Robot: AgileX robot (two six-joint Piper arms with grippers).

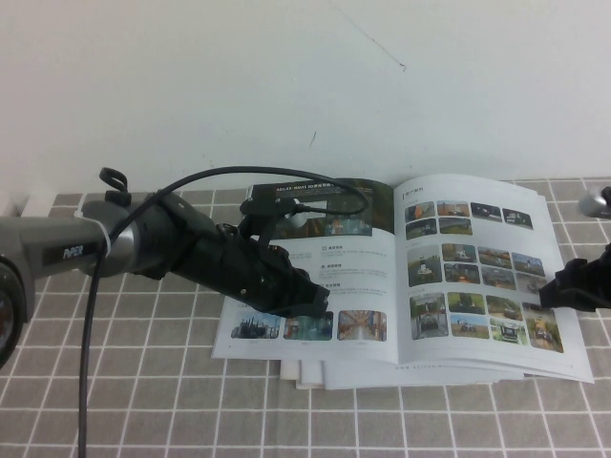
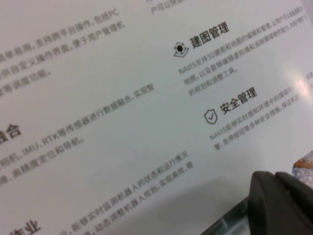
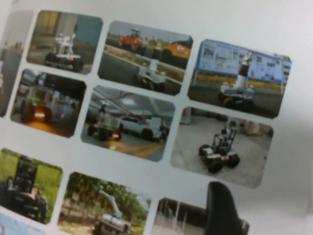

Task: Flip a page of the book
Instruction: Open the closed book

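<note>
The left gripper (image 1: 310,298), nearest the camera, pressed down on the left-hand sheet of the book (image 1: 334,262), probably pinning it flat; whether its jaws were parted could not be told. The book lay open on the checked cloth (image 1: 143,382). The right gripper (image 1: 552,291) rested spread wide at the outer edge of the page (image 1: 477,277), holding nothing, seemingly ready to lift it

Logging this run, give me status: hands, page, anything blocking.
Left hand low over the book's left sheet. Right hand open at the page's outer edge. Page flat, unturned. Nothing blocking.
</note>
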